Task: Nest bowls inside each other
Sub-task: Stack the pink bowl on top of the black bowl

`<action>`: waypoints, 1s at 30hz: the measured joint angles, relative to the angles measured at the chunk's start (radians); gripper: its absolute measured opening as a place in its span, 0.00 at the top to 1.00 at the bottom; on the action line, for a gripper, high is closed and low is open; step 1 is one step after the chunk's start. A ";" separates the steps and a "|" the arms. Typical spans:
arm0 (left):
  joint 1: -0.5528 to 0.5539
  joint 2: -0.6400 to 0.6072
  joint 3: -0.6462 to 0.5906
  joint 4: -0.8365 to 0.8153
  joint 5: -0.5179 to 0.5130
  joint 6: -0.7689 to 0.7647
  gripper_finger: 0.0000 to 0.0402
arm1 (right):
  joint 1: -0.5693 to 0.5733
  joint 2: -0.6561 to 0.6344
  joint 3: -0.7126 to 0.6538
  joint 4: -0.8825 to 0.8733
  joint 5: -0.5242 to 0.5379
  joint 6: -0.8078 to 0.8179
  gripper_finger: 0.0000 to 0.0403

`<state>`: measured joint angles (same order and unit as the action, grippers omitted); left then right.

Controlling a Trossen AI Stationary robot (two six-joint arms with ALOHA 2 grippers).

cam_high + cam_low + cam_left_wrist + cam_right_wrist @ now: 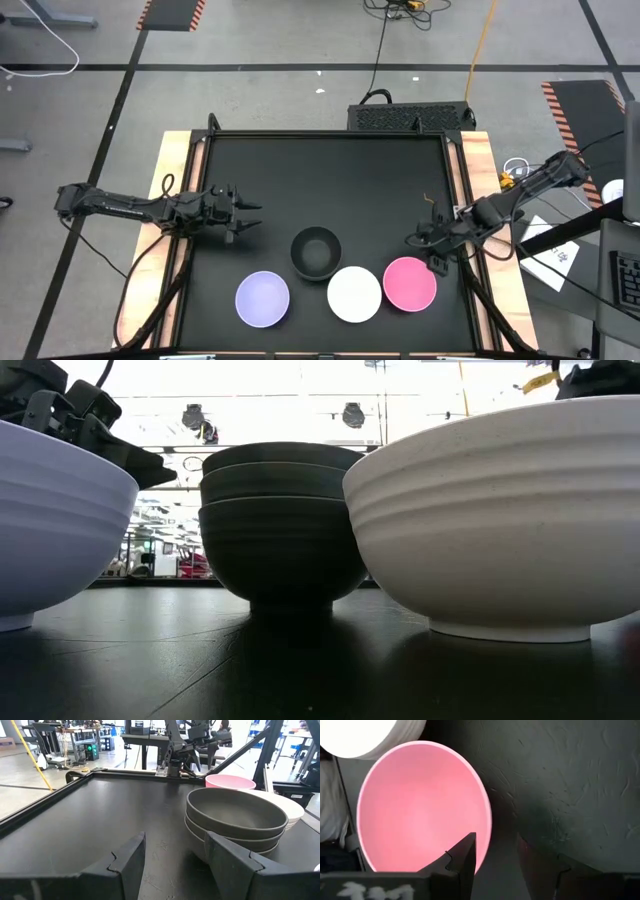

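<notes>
Three black bowls sit nested in one stack (316, 251), (280, 530), (235, 817) at mid-table. Near the front edge stand a lavender bowl (262, 299), (50, 530), a white bowl (354, 294), (500, 520) and a pink bowl (410, 284), (420, 805), each upright on its foot. My left gripper (250, 217), (172, 865) is open and hovers left of the black stack, pointing at it. My right gripper (436, 256), (497, 860) is open above the pink bowl's far-right rim (487, 832). One of its fingers is over the bowl's inside, the other outside the rim.
A raised frame (455, 200) runs round the black tabletop. The far half of the mat (320, 180) holds nothing. The white and pink bowls stand close together, and the black stack is just behind the white one. Cables and papers lie beyond the right edge.
</notes>
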<state>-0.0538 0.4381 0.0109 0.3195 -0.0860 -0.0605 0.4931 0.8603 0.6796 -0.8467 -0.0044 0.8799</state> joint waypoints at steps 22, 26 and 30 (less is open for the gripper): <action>0.000 0.000 0.000 -0.001 0.009 0.014 0.48 | 0.001 0.171 0.000 0.088 -0.079 -0.002 0.67; 0.000 0.000 0.000 -0.001 0.010 0.025 0.48 | 0.001 0.210 0.000 0.108 -0.079 -0.011 0.67; 0.000 0.000 0.000 0.000 0.010 0.029 0.48 | 0.001 0.236 0.000 0.110 -0.079 -0.023 0.67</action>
<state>-0.0540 0.4381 0.0109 0.3191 -0.0761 -0.0311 0.4938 1.0965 0.6796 -0.7370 -0.0834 0.8572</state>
